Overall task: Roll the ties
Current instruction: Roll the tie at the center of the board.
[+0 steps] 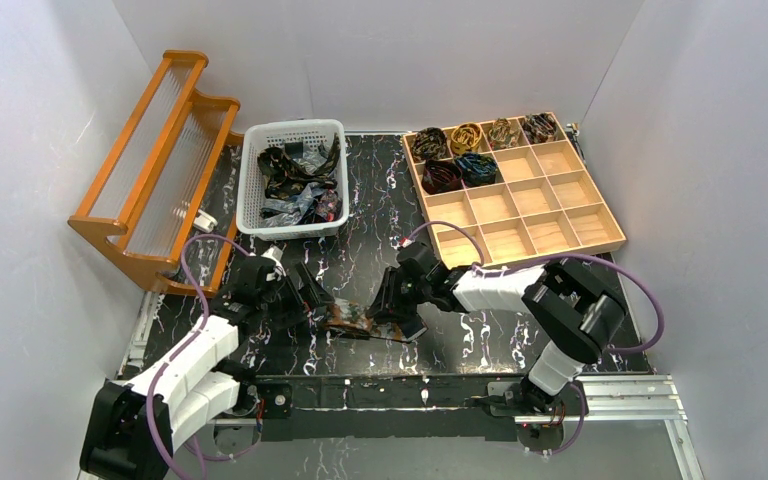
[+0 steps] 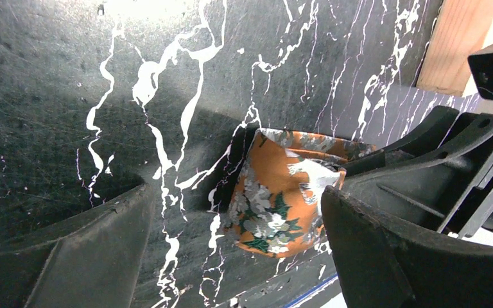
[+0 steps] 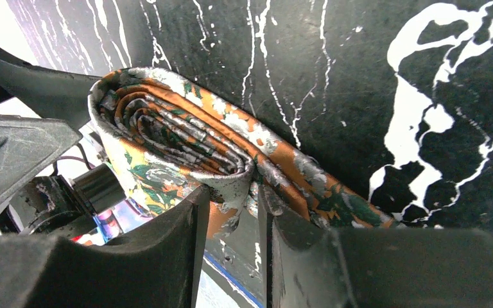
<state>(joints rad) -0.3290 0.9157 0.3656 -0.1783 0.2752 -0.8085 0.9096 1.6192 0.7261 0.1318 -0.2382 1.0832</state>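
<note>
I read orange floral cloth tie (image 3: 186,135) as woven, silky sheen, soft folds. Black marble-look tabletop (image 2: 51,96): hard, semi-gloss, fine scratches all over (glare hides some). Black plastic fingers (image 3: 135,256) of right gripper (image 3: 231,200): matt, scuffed. Pale wooden compartment tray (image 1: 570,225): smooth, unvarnished look. White plastic lattice basket (image 1: 295,127): slight gloss. Orange-brown wooden rack (image 1: 120,245): varnished, ribbed clear panels.

Tie (image 3: 167,128) orange, grey-white floral, green leaves; table (image 3: 359,64) black, white veining.
</note>
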